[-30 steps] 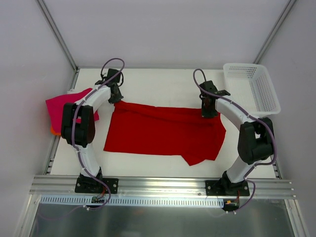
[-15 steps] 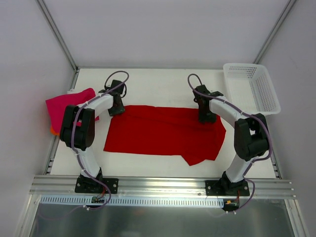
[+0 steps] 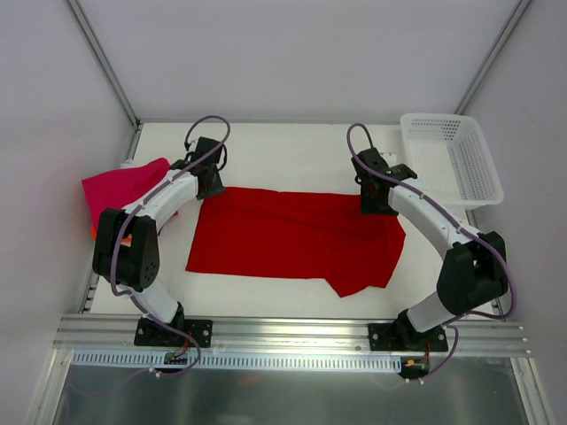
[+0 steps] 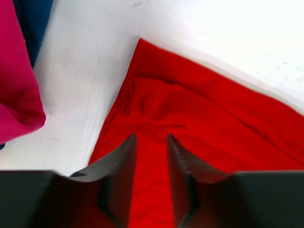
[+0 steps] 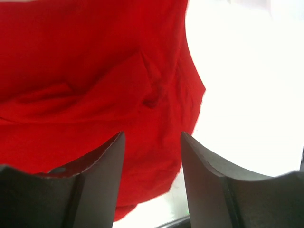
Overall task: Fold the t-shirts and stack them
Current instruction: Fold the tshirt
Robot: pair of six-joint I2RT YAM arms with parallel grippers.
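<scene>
T-shirt (image 3: 297, 237) bright red, spread flat, lightly creased

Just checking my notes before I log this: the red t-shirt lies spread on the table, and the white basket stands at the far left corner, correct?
Not quite: the white basket stands at the far right corner, not the left, as the top external view shows. The red t-shirt does lie spread on the table.
</scene>
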